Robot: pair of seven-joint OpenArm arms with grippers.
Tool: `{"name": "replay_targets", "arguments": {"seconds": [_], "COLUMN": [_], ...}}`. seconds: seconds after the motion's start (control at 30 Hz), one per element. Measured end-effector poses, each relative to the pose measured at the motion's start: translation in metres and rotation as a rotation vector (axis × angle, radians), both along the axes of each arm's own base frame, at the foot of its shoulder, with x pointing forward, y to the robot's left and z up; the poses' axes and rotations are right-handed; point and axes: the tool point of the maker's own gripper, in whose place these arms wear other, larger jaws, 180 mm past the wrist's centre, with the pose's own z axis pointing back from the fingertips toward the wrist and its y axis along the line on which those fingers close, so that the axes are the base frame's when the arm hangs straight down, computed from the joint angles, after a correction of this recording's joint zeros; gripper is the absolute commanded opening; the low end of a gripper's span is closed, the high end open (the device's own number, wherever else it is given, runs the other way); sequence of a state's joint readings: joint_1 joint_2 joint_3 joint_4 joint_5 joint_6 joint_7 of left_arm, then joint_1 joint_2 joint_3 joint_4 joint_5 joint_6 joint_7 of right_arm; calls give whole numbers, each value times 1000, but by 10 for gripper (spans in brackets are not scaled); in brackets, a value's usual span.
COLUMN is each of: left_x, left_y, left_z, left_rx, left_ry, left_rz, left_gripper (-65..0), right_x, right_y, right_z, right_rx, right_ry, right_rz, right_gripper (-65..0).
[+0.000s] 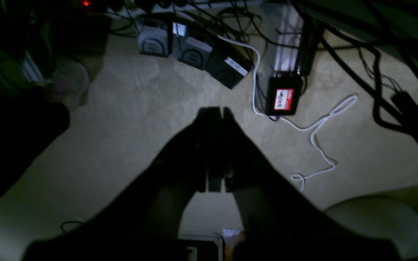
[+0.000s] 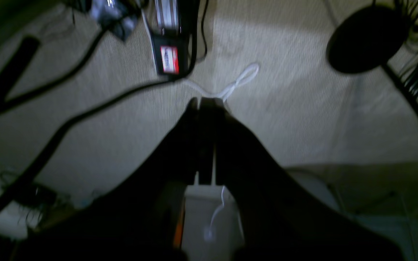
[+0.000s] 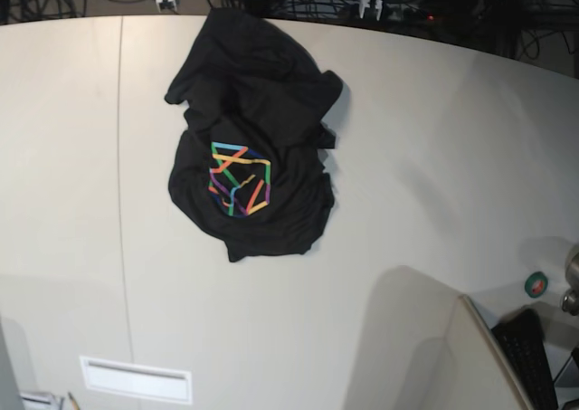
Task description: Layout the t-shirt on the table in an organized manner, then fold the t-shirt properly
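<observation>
White vent panel (image 3: 136, 379), green tape roll (image 3: 536, 284), looping white cable (image 1: 318, 134) on beige carpet (image 1: 140, 119)

Large black cloth t-shirt (image 3: 249, 138): crumpled on wide off-white table (image 3: 425, 147), towards far edge (small white vent panel (image 3: 136, 379) near front).

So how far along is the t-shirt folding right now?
Nothing looks done yet. The t-shirt lies crumpled in a heap on the table, its rainbow graphic facing up. Nothing is in hand: the left gripper and right gripper are both shut, empty, and pointing at the carpeted floor away from the table. Spreading it flat and folding are all still left.
</observation>
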State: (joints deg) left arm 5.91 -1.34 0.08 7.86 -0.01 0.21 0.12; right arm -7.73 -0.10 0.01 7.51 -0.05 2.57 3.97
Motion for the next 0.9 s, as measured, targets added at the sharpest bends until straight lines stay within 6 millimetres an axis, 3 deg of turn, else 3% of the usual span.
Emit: {"name": "replay_targets", "arguments": {"seconds": [0.27,0.37,0.47,0.57,0.63,0.77,0.9], "left_x": [-17,-24,-25,-29,-36,-53,-44], "left_y": [3,14,29,42,46,31,40], "left_z": [4,10,16,23,31,53,76], "left_rx": [1,13,33,52,55,-54,-56], "left_ry": [-43,-85,-118,-144,-163,-194,-267], "left_rz": [-23,-40,-54,-72,-88,-123,-166], "left_gripper": [-650,-650,-650,-650,-650,-650,-650], "right_x": [-23,-23,-38,-61,-62,-44,-67], "right_y": [-1,0,-4,-16,-27,-51,-56], "right_z": [3,6,12,25,35,59,80], "right_rx": [1,2,-9,-42,-67,-121,-136], "right_ry": [-4,-46,-65,-66,-112,-233,-198], "right_rz": [-2,-2,-46,-92,-117,-142,-131], "right_gripper": [-650,-650,-650,-650,-650,-650,-650]}}
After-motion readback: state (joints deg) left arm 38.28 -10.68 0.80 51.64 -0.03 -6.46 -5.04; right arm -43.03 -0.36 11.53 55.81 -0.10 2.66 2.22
